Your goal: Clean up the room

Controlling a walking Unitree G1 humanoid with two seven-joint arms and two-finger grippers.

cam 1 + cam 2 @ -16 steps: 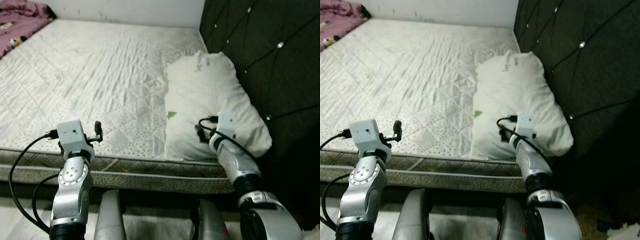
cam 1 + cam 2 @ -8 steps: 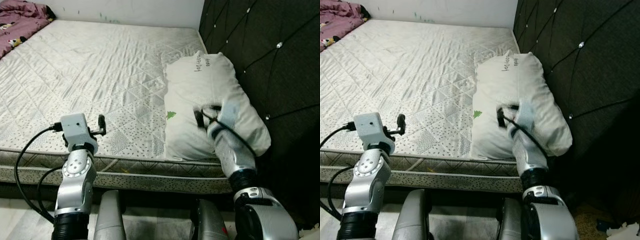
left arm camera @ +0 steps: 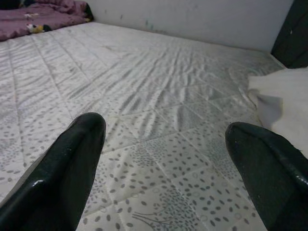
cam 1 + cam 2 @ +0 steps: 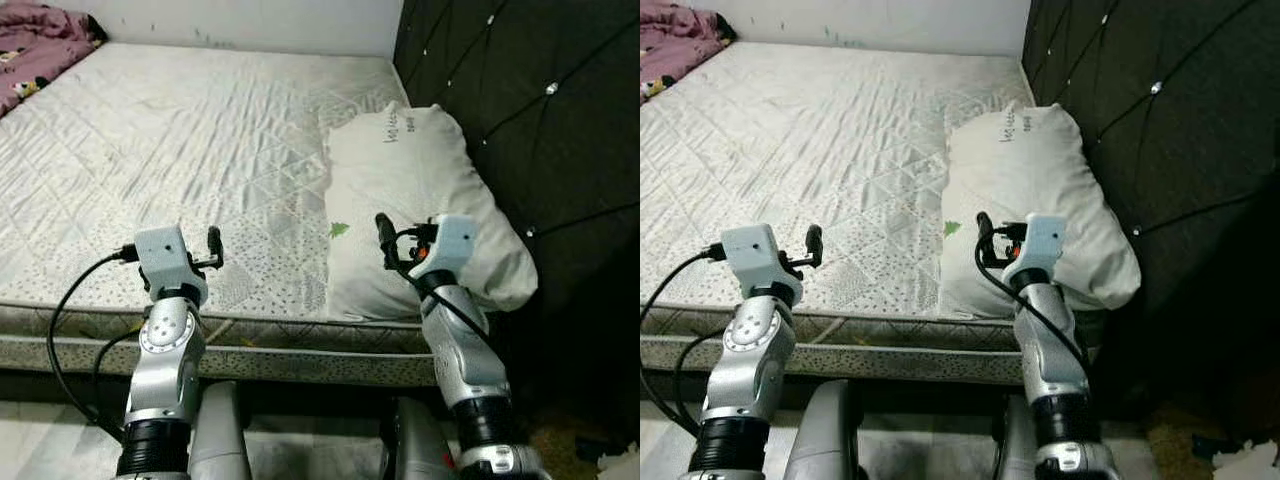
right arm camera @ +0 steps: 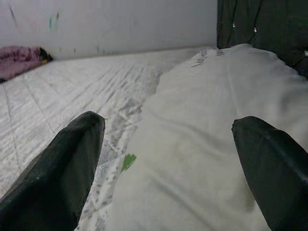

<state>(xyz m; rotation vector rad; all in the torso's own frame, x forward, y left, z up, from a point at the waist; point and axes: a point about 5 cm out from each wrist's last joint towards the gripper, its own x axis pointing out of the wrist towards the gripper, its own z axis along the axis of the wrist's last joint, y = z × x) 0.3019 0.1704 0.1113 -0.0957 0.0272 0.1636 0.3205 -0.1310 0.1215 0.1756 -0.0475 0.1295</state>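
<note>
Print on pillow [image 4: 420, 190] at 12 o'clock end too small to read. Purple blanket [image 4: 40, 50] at 10 o'clock cut by frame edge. Pillow's near end hidden behind right pincer [image 4: 385, 232].

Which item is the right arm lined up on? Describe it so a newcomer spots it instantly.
Start at the dark tufted headboard along the bed's right side. Against it, on the bare quilted mattress, lies a single white pillow, directly ahead of the right gripper. It is the only plump plain white thing there, with a small green mark near its left edge.
</note>
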